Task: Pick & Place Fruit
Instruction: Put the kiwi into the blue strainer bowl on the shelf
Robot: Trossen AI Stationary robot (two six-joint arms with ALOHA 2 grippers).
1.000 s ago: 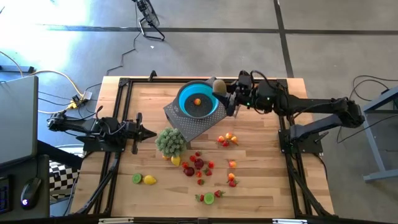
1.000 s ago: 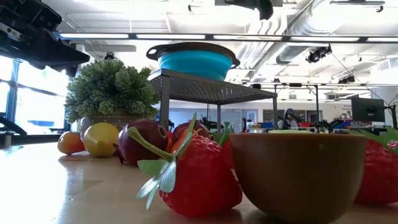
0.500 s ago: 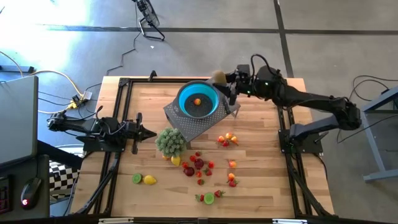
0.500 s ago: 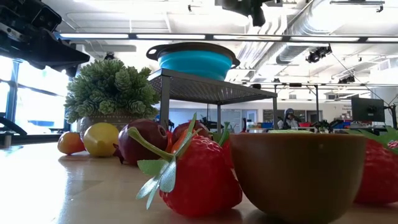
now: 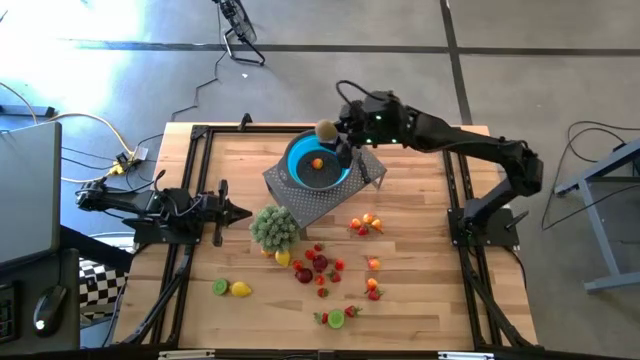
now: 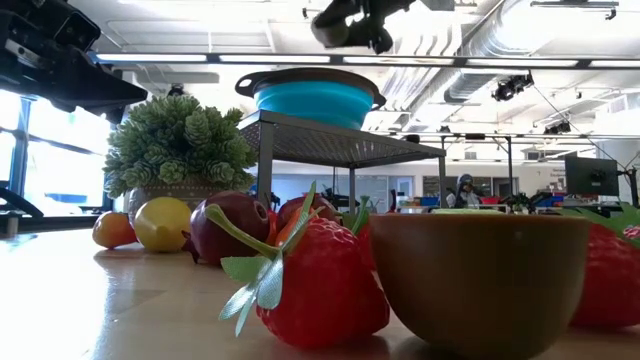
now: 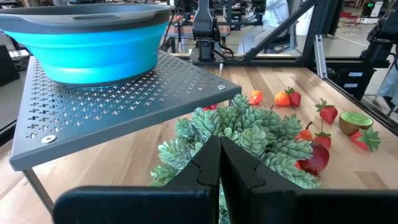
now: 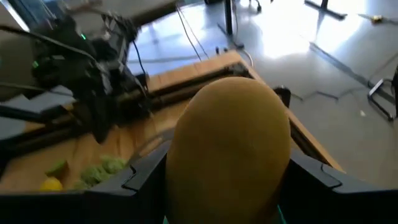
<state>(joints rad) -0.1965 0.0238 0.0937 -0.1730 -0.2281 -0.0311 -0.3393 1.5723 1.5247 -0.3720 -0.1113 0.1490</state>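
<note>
A brownish green fruit (image 5: 325,130) hangs over the far rim of the blue bowl (image 5: 298,152), with my right gripper (image 5: 333,133) shut on it; it fills the right wrist view (image 8: 230,146). The bowl stands on a perforated grey rack (image 5: 322,204) and holds one orange fruit (image 5: 317,164). In the low view the gripper (image 6: 350,20) is high above the bowl (image 6: 315,102). More fruit (image 5: 320,265) lies loose on the wood near the front. My left gripper (image 5: 240,212) waits shut at the table's left, its fingers (image 7: 219,163) pointing at a small green plant (image 5: 275,228). My right gripper pinches the brownish green fruit between its two fingers (image 8: 146,171), one on each of its opposite sides (image 8: 186,168). The fingers reach in from the table's right, slanting a little downward. The fruit is lifted clear, above the bowl's far rim.
The plant stands against the rack's near left corner. A lime slice and a lemon (image 5: 231,288) lie front left, strawberries and a green half fruit (image 5: 336,318) at the front, small orange and red pieces (image 5: 365,224) to the rack's right. Black frame rails (image 5: 190,200) run along the table's sides.
My right gripper has carried the brownish green fruit toward the table's left, from the bowl's right rim to above its far rim, tipping downward as the arm swung. The fruit stays clamped and clear of the bowl.
</note>
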